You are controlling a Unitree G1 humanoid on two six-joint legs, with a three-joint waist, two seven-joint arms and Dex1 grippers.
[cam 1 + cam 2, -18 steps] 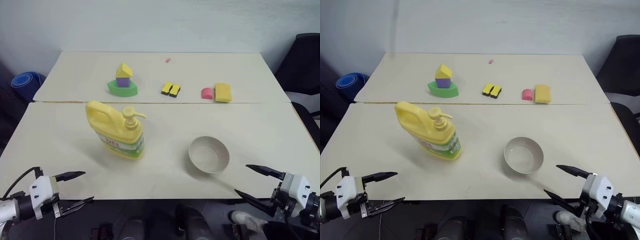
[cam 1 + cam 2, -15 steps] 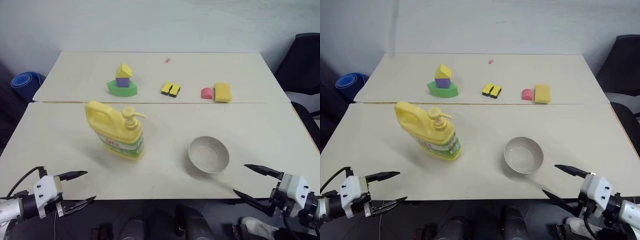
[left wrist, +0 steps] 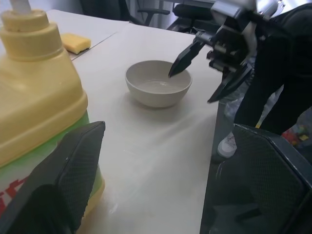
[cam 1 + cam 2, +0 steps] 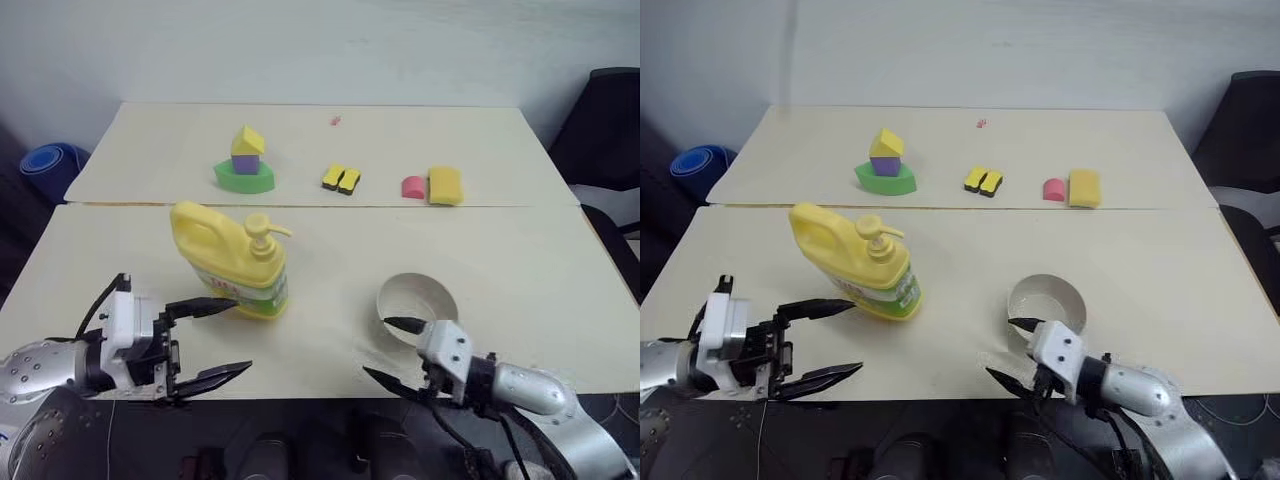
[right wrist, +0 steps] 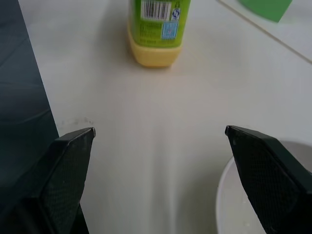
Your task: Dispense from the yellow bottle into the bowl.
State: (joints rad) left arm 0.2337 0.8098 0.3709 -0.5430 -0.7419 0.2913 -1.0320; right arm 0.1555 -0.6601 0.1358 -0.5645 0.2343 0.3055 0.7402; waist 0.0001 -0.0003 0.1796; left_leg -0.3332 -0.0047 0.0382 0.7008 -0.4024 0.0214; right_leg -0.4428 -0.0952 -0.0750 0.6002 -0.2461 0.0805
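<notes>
Two pale tabletops (image 4: pixel 520 270) butted together carry everything; blocks and a sponge sit on the far one, out of play. Near table: bottle (image 4: pixel 235 262) upright left of centre, closer to the seam than to the near edge, handle turned toward the left edge, pump spout toward the right edge. Bowl (image 4: pixel 425 300) sits right of centre, nearer the near edge, well apart from the bottle and looking empty.

Left gripper (image 4: pixel 212 338) spread wide, hovering at the near edge just beside the bottle's base; one finger close to the label, contact not certain. Right gripper (image 4: pixel 395 350) also spread wide, just at the bowl's near rim, holding nothing.

Handling, my judgement:
- Bottle: stiff plastic jug, probably heavy if full, smooth and likely slippery on the label. Too wide for a pinch across the body; the side handle or the neck under the pump is the sensible hold. A press on the pump head needs the base steadied or it may tip.
- Bowl: light, rigid, smooth; will slide if nudged. Take it by the rim, one finger inside.
</notes>
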